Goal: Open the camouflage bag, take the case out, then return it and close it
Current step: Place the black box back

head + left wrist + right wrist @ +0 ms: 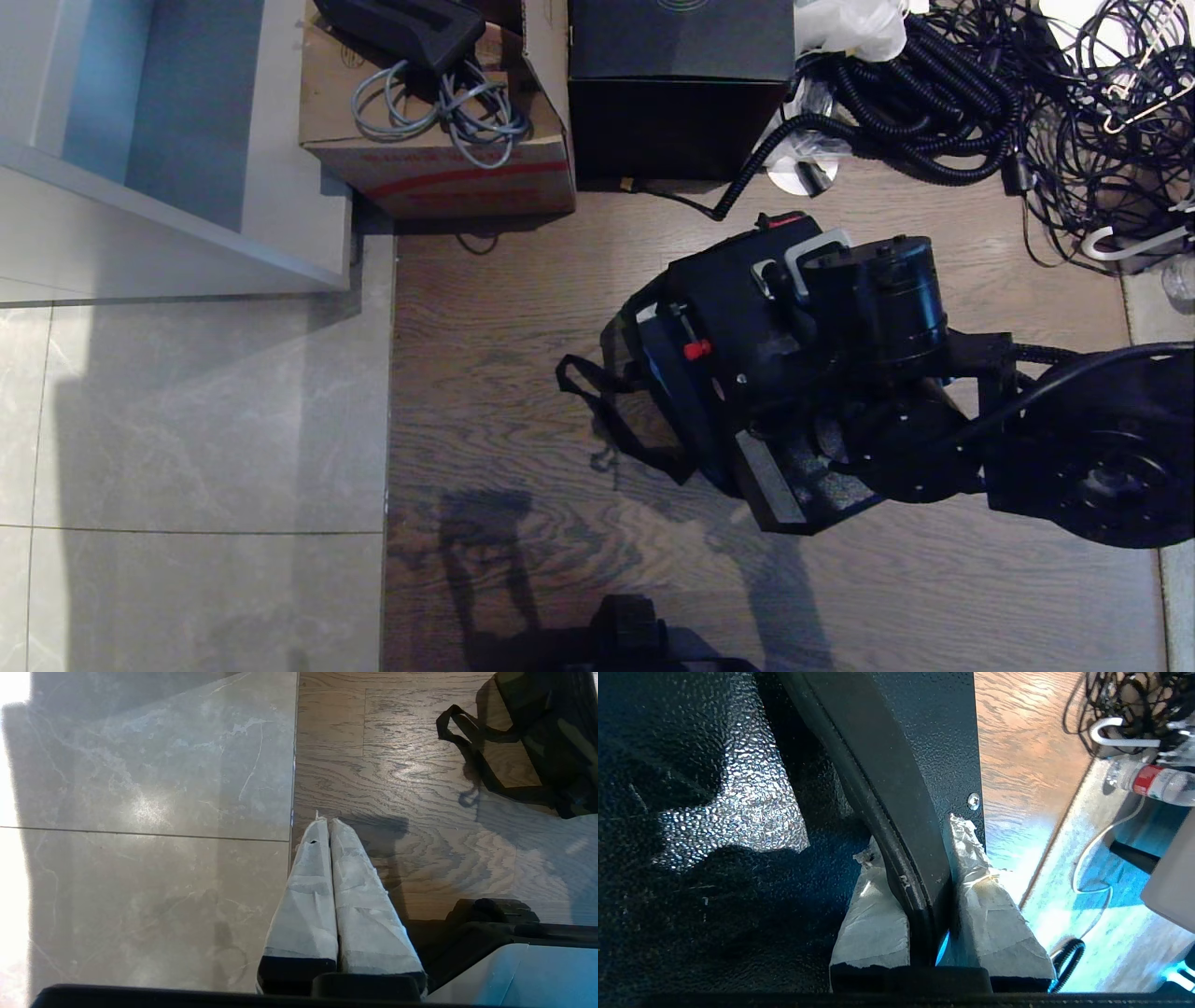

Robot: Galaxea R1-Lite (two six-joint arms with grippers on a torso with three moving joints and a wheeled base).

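The case (733,812), dark with a speckled glittery face, fills the right wrist view. My right gripper (915,840) is shut on its black bar handle (896,826), one taped finger on each side. In the head view the right arm covers the gripper, and the case (808,481) shows beneath the wrist, over the wooden floor. The camouflage bag (560,742) lies beside it on the floor, its black strap (607,411) trailing out to the left. My left gripper (328,822) hangs parked above the floor, shut and empty.
A cardboard box (439,159) with grey cables and a black cube box (677,89) stand at the back. Coiled black cables (934,103) pile at the back right. A white cabinet (187,187) is at the left. A plastic bottle (1157,781) lies near the cables.
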